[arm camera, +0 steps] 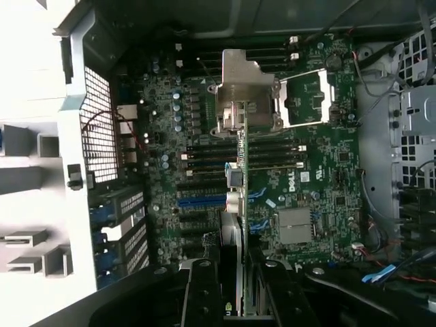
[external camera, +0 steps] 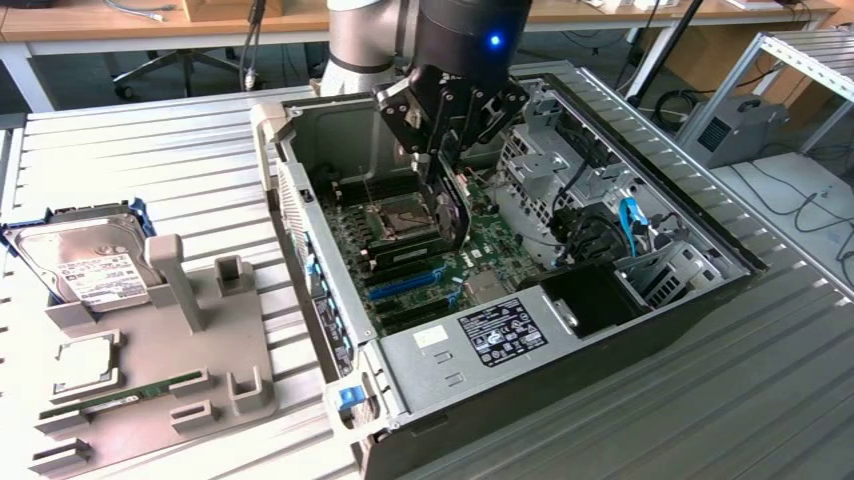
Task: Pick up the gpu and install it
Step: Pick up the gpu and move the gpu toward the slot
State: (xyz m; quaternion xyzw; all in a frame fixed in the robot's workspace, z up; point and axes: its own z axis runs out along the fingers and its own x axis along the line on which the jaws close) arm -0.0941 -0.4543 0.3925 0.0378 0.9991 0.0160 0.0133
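My gripper (external camera: pixel 442 150) hangs inside the open computer case (external camera: pixel 334 290), shut on the gpu (external camera: pixel 449 210). The card hangs edge-on below the fingers, over the middle of the motherboard (external camera: pixel 400 250) near the CPU socket (external camera: pixel 396 218). In the wrist view the gpu (arm camera: pixel 240 163) runs as a thin green edge from between the black fingers (arm camera: pixel 203 289) to its silver end bracket (arm camera: pixel 242 92). It floats above the board, with the blue expansion slots (arm camera: pixel 201 202) beside its line. I cannot tell whether the card touches any slot.
A grey parts holder (external camera: pixel 200 350) lies at the exterior view's left with a hard drive (external camera: pixel 87 265), a CPU (external camera: pixel 87 365) and a RAM stick (external camera: pixel 127 395). Inside the case are a drive cage (external camera: pixel 541 170), cables (external camera: pixel 627 225) and a black shroud (external camera: pixel 594 300).
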